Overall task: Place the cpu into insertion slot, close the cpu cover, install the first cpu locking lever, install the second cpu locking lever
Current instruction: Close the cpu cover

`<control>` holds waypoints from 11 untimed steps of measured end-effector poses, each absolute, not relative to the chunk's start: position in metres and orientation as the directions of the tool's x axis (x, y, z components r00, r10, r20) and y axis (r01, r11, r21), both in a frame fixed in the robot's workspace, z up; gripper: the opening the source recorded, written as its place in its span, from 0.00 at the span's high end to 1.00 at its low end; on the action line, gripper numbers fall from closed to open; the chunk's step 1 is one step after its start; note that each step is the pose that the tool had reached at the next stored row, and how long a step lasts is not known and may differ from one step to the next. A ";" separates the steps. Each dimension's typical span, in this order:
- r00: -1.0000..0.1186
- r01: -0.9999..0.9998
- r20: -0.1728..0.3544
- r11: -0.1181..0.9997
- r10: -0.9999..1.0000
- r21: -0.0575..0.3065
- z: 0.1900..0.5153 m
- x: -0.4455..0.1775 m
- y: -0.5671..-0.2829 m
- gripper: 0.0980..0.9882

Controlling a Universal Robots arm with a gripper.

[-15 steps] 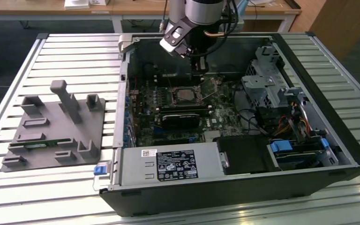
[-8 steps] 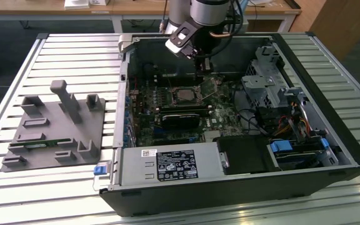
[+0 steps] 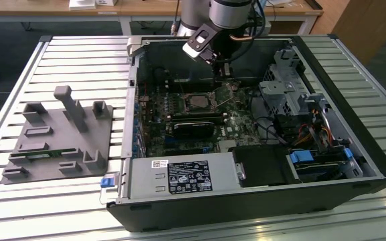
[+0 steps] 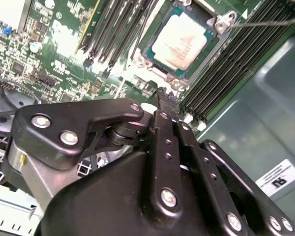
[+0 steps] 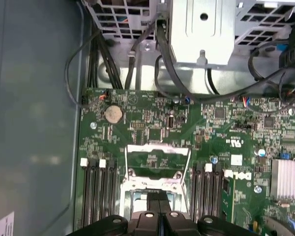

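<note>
Silver-grey on top, the cpu (image 4: 182, 42) is seen lying flat in the slot (image 4: 204, 55) in the second wrist view. The slot's dark rim shows round it, so the first step is judged done. The slot is set in the green board (image 5: 152, 118) inside an open case (image 3: 354, 165), which is laid on a slatted worktop (image 3: 79, 55).

The cover (image 5: 157, 148) is shown in the first wrist view as a thin metal frame. Board detail is seen through its window, so it is judged to be swung up rather than shut over the cpu, though its exact tilt cannot be told. The pincer (image 4: 165, 98) is poised over the board, close to the slot and the cover. Its fingers are drawn together with barely a gap, and nothing is seen held between them.

The cover is judged light, stiff and hinged. It is expected to swing freely and to be better pushed at the frame's free edge than pinched, with the window kept clear so that the cpu's top is not pressed. The cpu is judged fragile in its seat and best left untouched. A thin wire lever (image 4: 270, 22) is seen running out from the slot's corner. It is judged springy and slippery, and best taken near its free end, where leverage is greatest.
</note>
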State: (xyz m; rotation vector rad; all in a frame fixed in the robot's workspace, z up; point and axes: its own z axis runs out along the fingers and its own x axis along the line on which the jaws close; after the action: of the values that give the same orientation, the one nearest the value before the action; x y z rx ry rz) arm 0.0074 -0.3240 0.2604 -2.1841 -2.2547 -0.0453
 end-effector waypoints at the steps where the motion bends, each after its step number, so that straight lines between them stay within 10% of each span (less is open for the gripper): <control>1: -0.032 0.999 0.022 0.032 0.999 0.019 0.260 0.009 -0.324 0.99; 11: -0.059 0.998 0.022 0.059 0.998 0.019 0.259 0.019 -0.324 0.99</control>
State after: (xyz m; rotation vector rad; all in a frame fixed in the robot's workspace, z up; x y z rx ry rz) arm 0.0186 -0.3240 0.2588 -2.1530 -2.2838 -0.0455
